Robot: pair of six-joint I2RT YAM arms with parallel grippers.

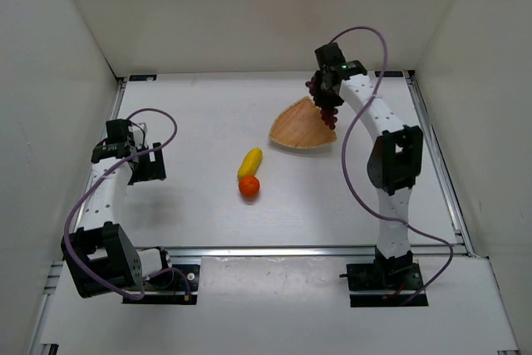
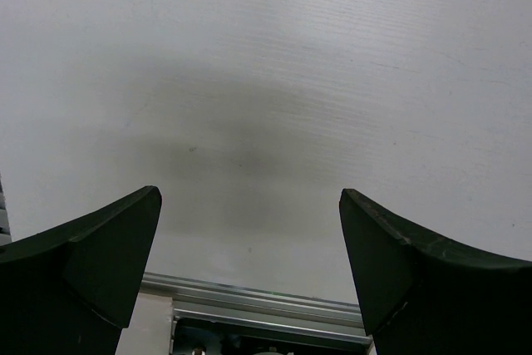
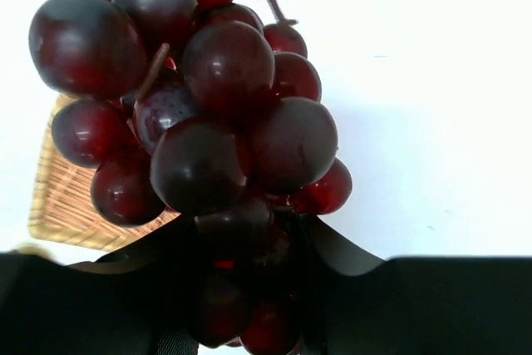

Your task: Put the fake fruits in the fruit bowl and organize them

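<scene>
My right gripper [image 1: 326, 96] is shut on the dark purple-red grape bunch [image 1: 327, 107] and holds it above the right far edge of the wooden fruit bowl [image 1: 301, 126]. In the right wrist view the grapes [image 3: 199, 122] fill the middle and the bowl's woven rim [image 3: 62, 201] shows at lower left. The yellow mango-like fruit [image 1: 249, 162] lies mid-table, touching the round orange [image 1: 249, 187] just in front of it. My left gripper [image 1: 150, 164] is open and empty at the left, over bare table [image 2: 249, 122].
White walls close the table on three sides. A metal rail [image 1: 299, 250] runs along the near edge and shows in the left wrist view [image 2: 266, 309]. The right arm's purple cable [image 1: 366, 35] loops above the bowl's side.
</scene>
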